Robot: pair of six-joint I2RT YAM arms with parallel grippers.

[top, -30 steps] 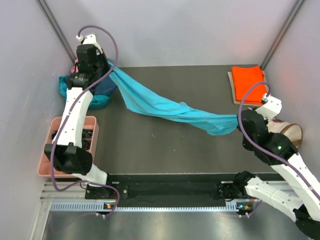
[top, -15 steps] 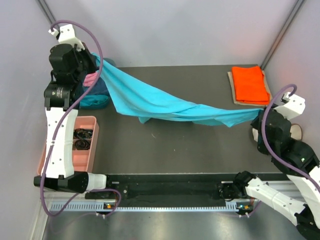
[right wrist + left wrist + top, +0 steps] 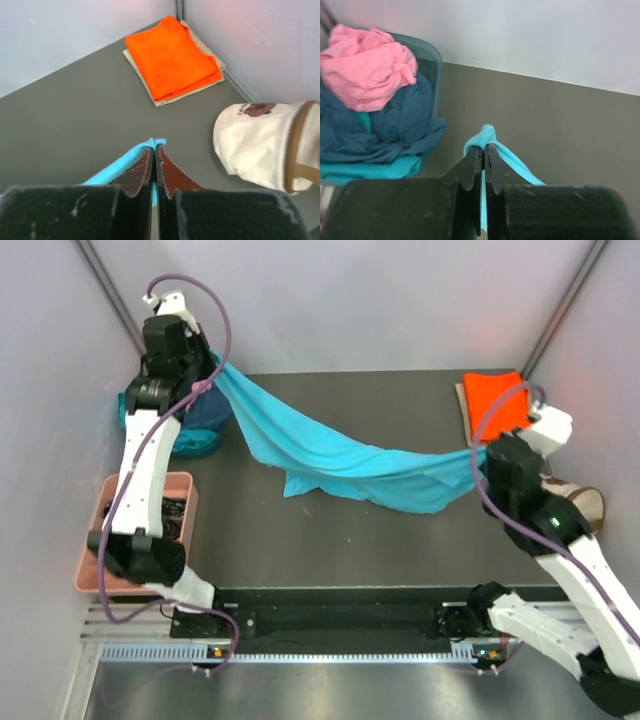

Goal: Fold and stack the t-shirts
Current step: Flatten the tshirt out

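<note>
Turquoise t-shirt [image 3: 340,455] sags between left gripper [image 3: 483,148] and right gripper [image 3: 154,148], both pinching it

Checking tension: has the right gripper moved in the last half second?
Yes: the right gripper went left, to the near edge of the folded orange t-shirt.

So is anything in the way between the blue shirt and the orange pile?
No, nothing visible. The turquoise t-shirt is held between the left gripper and right gripper, both shut on it, and the table over to the folded orange t-shirt is bare. The cream bag stands off to the side.
</note>
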